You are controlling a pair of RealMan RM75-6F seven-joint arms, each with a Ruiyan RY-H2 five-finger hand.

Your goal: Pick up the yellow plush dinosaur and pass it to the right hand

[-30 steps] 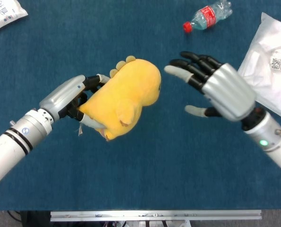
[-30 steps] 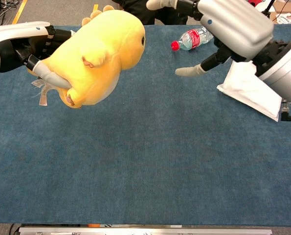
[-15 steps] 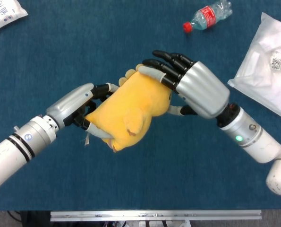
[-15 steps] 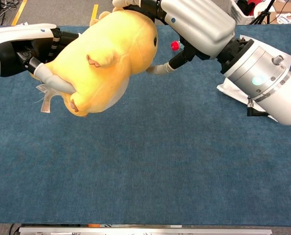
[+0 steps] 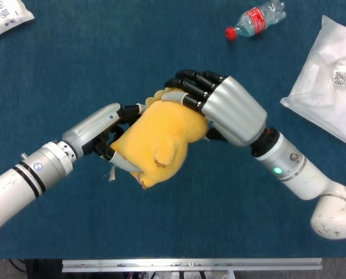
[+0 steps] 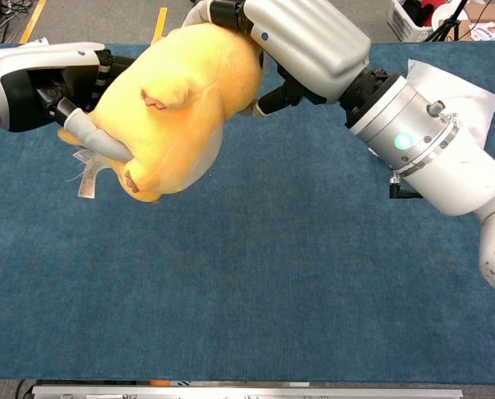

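Above the tabletop [image 5: 74, 70], between the two hands, the dinosaur [image 5: 158, 139] hangs clear of the cloth. It looks soft, light and squashy, so it will dent under a grip and is best taken around the thick body or head. The left hand [image 5: 100, 131] grips its tail end, fingers [image 6: 97, 141] curled behind the back. The right hand [image 5: 228, 110] is wrapped over the head end, dark fingers [image 5: 190, 84] pressed into the plush; how firmly its thumb bears underneath is probably hidden from both views.
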